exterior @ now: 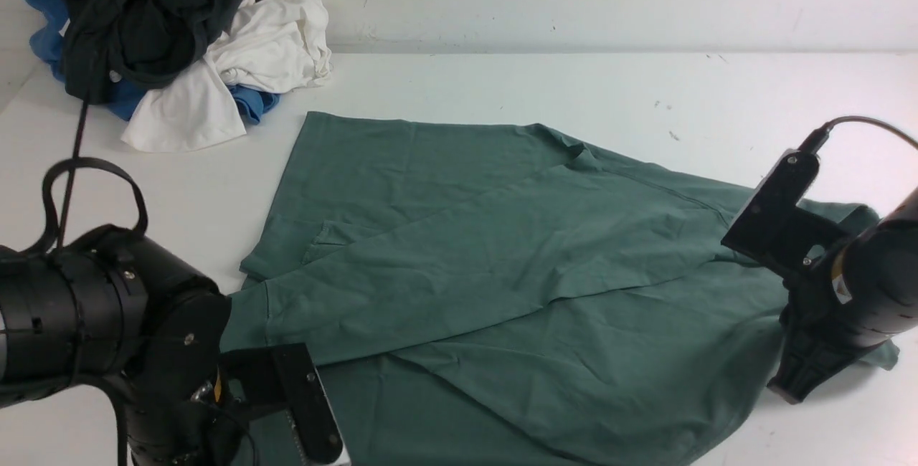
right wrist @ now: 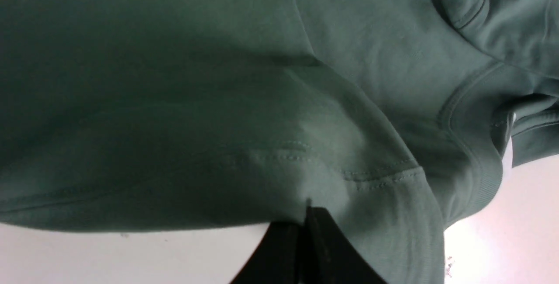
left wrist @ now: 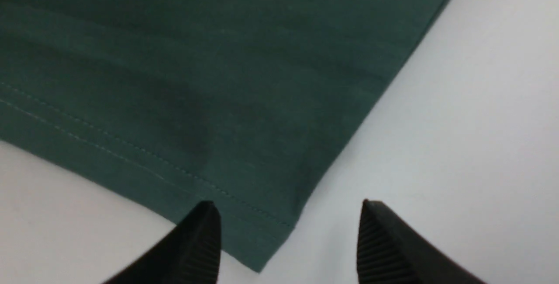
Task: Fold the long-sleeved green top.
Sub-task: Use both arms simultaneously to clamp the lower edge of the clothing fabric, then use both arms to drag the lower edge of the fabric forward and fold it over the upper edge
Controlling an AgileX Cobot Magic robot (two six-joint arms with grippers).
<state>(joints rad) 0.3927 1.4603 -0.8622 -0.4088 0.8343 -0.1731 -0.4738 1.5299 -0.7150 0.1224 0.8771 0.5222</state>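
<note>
Looking across the big white table [exterior: 574, 86], the green top [exterior: 401, 165] is spread out over the middle of it and runs toward the near edge, mostly flat and lightly rumpled. One long sleeve [exterior: 466, 265] lies slanted over the body, its cuff ending near the left side. By my read that's the sleeve stage largely dealt with on that side. The body itself is at full spread, so the big folds that make a tidy packet look to be ahead. I'd call it early to middle of the job.

Up in the far left corner sits a heap of other clothes [exterior: 165, 43], dark, white and blue, well apart from the top and out of play.

Now the right gripper [right wrist: 305, 218]: jaws pressed together, and they appear to be pinching a fold of the top close to the ribbed neck [right wrist: 471, 144], with cloth lifted off the table there.

And the left gripper [left wrist: 288, 231]: jaws standing wide apart, holding nothing, hovering just over the stitched hem corner [left wrist: 262, 249], which lies flat on the table.
</note>
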